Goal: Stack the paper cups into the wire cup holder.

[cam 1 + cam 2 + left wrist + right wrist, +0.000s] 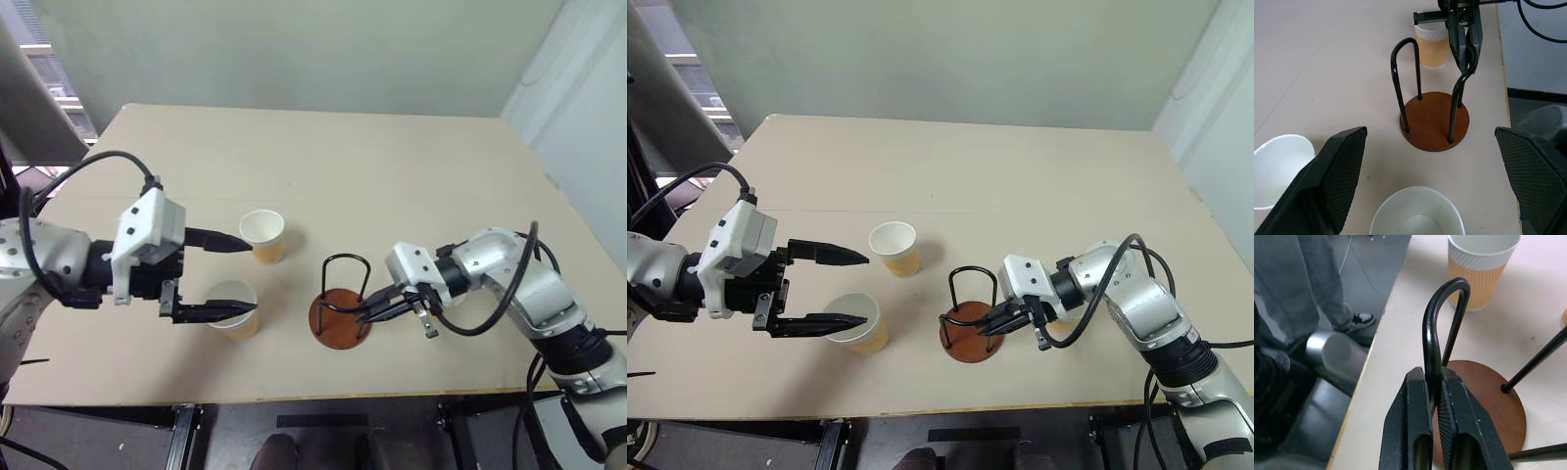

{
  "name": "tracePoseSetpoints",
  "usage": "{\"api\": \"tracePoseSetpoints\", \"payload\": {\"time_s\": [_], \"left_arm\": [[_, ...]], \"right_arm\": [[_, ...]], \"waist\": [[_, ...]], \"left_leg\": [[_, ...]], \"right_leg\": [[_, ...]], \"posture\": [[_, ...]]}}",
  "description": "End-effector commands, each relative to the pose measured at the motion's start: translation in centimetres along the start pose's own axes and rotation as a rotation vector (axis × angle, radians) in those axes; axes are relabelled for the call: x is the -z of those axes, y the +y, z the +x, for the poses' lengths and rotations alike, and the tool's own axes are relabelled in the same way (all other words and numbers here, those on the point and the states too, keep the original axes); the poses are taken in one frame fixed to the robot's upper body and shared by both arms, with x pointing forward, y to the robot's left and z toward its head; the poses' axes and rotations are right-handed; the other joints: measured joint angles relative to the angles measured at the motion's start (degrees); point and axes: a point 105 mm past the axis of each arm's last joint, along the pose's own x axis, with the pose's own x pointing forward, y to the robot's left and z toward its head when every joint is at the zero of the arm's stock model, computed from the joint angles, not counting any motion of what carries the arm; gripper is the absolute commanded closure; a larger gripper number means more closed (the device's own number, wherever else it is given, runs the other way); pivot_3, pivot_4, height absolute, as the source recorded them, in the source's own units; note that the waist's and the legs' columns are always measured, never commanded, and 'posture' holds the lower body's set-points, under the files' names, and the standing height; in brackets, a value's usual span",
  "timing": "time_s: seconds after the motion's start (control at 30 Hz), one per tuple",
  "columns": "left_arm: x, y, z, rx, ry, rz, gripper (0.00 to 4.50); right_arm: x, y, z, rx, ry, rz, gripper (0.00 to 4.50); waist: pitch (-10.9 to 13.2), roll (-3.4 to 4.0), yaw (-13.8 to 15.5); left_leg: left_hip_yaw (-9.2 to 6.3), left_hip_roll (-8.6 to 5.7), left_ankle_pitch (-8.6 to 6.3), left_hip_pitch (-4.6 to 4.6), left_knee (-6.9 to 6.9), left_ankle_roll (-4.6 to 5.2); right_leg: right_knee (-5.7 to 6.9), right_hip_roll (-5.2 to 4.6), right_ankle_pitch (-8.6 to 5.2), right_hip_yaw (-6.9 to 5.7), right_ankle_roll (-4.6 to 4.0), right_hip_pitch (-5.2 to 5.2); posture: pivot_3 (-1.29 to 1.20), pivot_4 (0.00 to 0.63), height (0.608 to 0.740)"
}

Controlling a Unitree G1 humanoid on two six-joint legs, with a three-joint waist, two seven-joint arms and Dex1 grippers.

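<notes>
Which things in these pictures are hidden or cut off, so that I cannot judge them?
- Third paper cup: in the left wrist view, the right gripper covers part of it.
- Near paper cup: its lower part is cut by the left wrist picture's edge.
- Wire cup holder: the right wrist view cuts off one loop.
- Person's legs beside the table: upper body out of frame.

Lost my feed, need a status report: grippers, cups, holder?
Left gripper open, above the cups. Right gripper shut on holder wire loop. Holder empty, three cups standing on table. Nothing in the way.
</notes>
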Motion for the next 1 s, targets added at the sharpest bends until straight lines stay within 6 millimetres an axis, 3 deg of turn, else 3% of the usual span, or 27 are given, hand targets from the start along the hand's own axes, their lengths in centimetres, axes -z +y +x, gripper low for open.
{"api": "tracePoseSetpoints", "payload": {"time_s": [0.03, 0.27, 0.37, 0.6, 0.73, 0.87, 1.0], "left_arm": [[-0.9, -0.3, -0.1, 0.003, 0.002, 0.041, 0.00], [-1.0, -0.3, 0.0, 0.003, 0.000, 0.043, 0.00], [-1.1, -0.3, 0.0, 0.006, -0.004, 0.047, 0.00], [-1.3, -0.1, 0.2, 0.023, -0.011, 0.063, 0.00], [-1.4, 0.2, 0.4, 0.045, -0.017, 0.079, 0.00], [-1.3, 0.5, 0.7, 0.064, -0.023, 0.083, 0.00], [-1.3, 0.5, 1.1, 0.089, -0.039, 0.090, 0.00]], "right_arm": [[0.1, -0.2, -0.3, -0.001, 0.024, -0.045, 4.47], [0.5, -0.4, -0.3, -0.011, 0.047, -0.055, 4.47], [0.7, -0.6, -0.4, -0.005, 0.063, -0.059, 3.79], [0.0, -1.0, -1.4, 0.003, 0.069, -0.087, 1.37], [-4.1, -0.9, -4.5, 0.034, 0.012, -0.168, 0.02], [-7.1, -0.4, -7.4, 0.090, -0.010, -0.214, 0.02], [-6.0, 0.1, -9.9, 0.189, 0.109, -0.163, 0.02]], "waist": [[0.00, 0.00, 0.00], [0.00, -0.01, 0.00], [-0.01, -0.02, 0.01], [0.00, -0.01, 0.01], [0.04, 0.06, 0.13], [0.02, 0.03, 0.24], [0.01, 0.02, 0.67]], "left_leg": [[0.00, 0.00, 0.00, 0.00, 0.00, 0.00], [0.01, 0.00, -0.02, 0.16, 0.00, 0.01], [-0.01, 0.00, -0.02, 0.21, 0.01, 0.02], [-0.02, -0.01, -0.04, 0.19, 0.01, 0.01], [0.00, -0.02, -0.04, 0.18, 0.02, 0.00], [0.04, -0.05, -0.03, 0.13, -0.01, 0.00], [-0.06, -0.02, -0.06, 0.14, 0.01, -0.04]], "right_leg": [[0.00, 0.00, 0.00, 0.00, 0.00, 0.00], [-0.01, 0.00, 0.00, 0.01, 0.00, 0.16], [-0.01, 0.00, 0.00, 0.00, -0.01, 0.23], [-0.02, -0.01, 0.00, 0.00, -0.01, 0.22], [-0.02, -0.01, 0.00, 0.01, -0.01, 0.21], [-0.09, 0.02, -0.02, 0.02, -0.03, 0.20], [-0.23, 0.11, -0.04, 0.02, -0.06, 0.30]], "posture": [[0.00, 0.150, 0.740], [0.00, 0.150, 0.740], [0.00, 0.150, 0.740], [0.00, 0.150, 0.740], [0.00, 0.150, 0.740], [0.00, 0.150, 0.740], [0.00, 0.150, 0.740]]}}
